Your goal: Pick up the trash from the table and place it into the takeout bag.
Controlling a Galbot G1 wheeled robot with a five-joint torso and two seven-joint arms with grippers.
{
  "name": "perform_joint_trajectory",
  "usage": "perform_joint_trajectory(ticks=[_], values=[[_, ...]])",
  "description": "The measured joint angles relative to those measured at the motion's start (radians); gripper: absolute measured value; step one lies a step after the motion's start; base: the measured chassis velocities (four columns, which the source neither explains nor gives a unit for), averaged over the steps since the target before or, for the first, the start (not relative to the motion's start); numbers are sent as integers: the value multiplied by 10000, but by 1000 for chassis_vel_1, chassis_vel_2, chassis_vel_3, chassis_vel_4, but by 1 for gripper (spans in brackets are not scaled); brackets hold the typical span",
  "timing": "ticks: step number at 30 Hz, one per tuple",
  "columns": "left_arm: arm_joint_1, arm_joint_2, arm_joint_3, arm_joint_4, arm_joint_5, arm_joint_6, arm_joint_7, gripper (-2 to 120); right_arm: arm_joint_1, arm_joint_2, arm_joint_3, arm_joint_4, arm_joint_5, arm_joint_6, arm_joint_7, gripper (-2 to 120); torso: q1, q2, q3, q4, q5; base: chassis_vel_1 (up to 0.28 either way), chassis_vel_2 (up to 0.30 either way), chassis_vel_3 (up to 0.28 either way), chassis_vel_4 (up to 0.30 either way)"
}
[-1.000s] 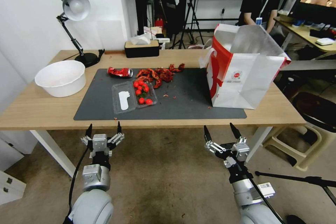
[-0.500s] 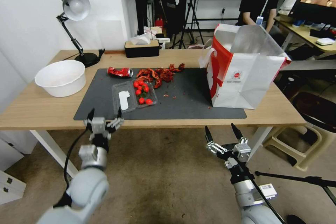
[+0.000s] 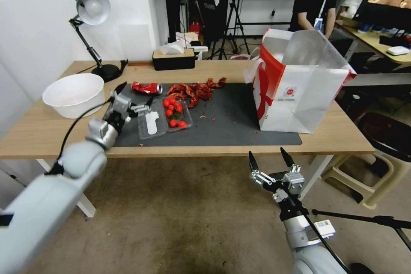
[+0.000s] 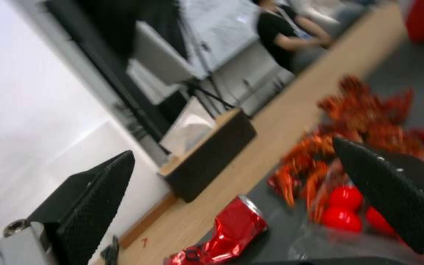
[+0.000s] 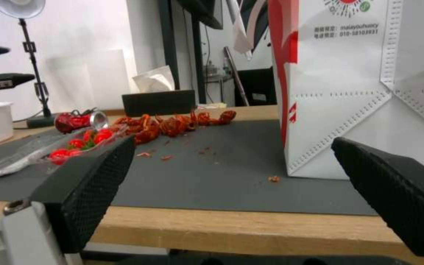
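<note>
An office room with white walls held a wide light-wood table (image 3: 51, 132) on white legs, covered in the middle by a dark grey rectangular mat (image 3: 227, 126). At the table's left a black desk lamp (image 3: 90, 13) stood behind a round white plastic bowl (image 3: 75, 94). The left gripper (image 3: 133, 96) hovered over the mat's left part, fingers spread apart and holding nothing, just beside a clear plastic clamshell box (image 3: 162, 116) of small red tomatoes. Behind that box lay a crushed red drink can (image 3: 147, 88) on its side, and next to it a heap of red crayfish shells (image 3: 195, 90) along the mat's far edge; in the left wrist view the can (image 4: 222, 235) lay between the two black fingertips. A black tissue box (image 3: 173, 59) sat on the wood beyond. On the mat's right end stood the large white paper takeout bag (image 3: 295, 90) with red sides and silvery lining, upright and open at the top. The right gripper (image 3: 270, 163) hung in front of the table's front edge, fingers wide and empty
</note>
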Motion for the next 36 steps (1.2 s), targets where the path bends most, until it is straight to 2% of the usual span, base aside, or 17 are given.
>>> perform_joint_trajectory(ticks=[3, 4, 7, 8, 10, 11, 12, 15, 16, 20, 24, 25, 27, 28, 29, 36], values=[[-1127, -42, 331, 1065, 982, -97, 1686, 100, 83, -1, -9, -59, 3, -2, 9, 100, 0, 0, 0, 2, -5, 0, 0, 0, 0], [-1127, -42, 331, 1065, 982, -97, 1686, 100, 83, -1, -9, -59, 3, -2, 9, 100, 0, 0, 0, 2, -5, 0, 0, 0, 0], [-2261, -169, 791, 2153, 2191, -390, 2969, 100, 208, 9, -66, -95, 1, -40, 24, 100, -1, -1, 0, 5, -3, 0, 0, 0, 0], [-2261, -169, 791, 2153, 2191, -390, 2969, 100, 208, 9, -66, -95, 1, -40, 24, 100, -1, -1, 0, 5, -3, 0, 0, 0, 0], [-3021, -330, 1190, 2833, 2858, -716, 3686, 100, 255, 22, -101, -98, -5, -71, 30, 100, 0, -1, 0, 3, -11, 0, 0, 0, 0], [-3623, -455, 1473, 3263, 3428, -902, 4015, 100, 267, 28, -107, -98, -6, -86, 39, 100, 0, -1, 0, 1, -3, 0, 0, 0, 0], [-3623, -455, 1473, 3263, 3428, -902, 4015, 100, 267, 28, -107, -98, -6, -86, 39, 100, 0, -1, 0, 1, -3, 0, 0, 0, 0], [-4713, -703, 2150, 4057, 4139, -994, 4405, 100, 241, 29, -82, -98, -8, -92, 47, 100, -1, 1, 0, -3, -1, 0, 0, 0, 0], [-4713, -703, 2150, 4057, 4139, -994, 4405, 100, 241, 29, -82, -98, -8, -92, 47, 100, -1, 1, 0, -3, -1, 0, 0, 0, 0], [-5645, -1124, 2607, 5047, 4994, -1326, 4903, 100, 146, 38, -19, -77, -19, -85, 48, 100, -1, 1, -1, 0, -1, 0, 0, 0, 0], [-5989, -1350, 2732, 5597, 5257, -1457, 5169, 100, 120, 38, 3, -76, -24, -74, 51, 100, -2, 1, -1, 2, -2, 0, 0, 0, 0], [-6261, -1540, 2786, 6108, 5517, -1648, 5396, 100, 116, 37, 9, -76, -24, -69, 52, 100, -1, 1, -1, 2, -2, 0, 0, 0, 0], [-6408, -1640, 2814, 6405, 5648, -1782, 5473, 100, 121, 36, 9, -75, -25, -67, 53, 100, -1, 1, -1, 2, -1, 0, 0, 0, 0], [-6757, -1899, 2920, 7041, 5911, -1997, 5600, 100, 149, 35, 9, -87, -25, -63, 54, 100, -1, 1, -1, 1, -2, 0, 0, 0, 0], [-6909, -2044, 2976, 7355, 6026, -2111, 5599, 100, 167, 37, 5, -117, -24, -56, 54, 100, -2, 1, -1, 2, -1, 0, 0, 0, 0], [-7217, -2440, 3119, 8103, 6591, -2399, 5503, 100, 200, 14, 0, -155, -13, -46, 54, 100, -2, 0, -1, 3, -2, 0, 0, 0, 0]])
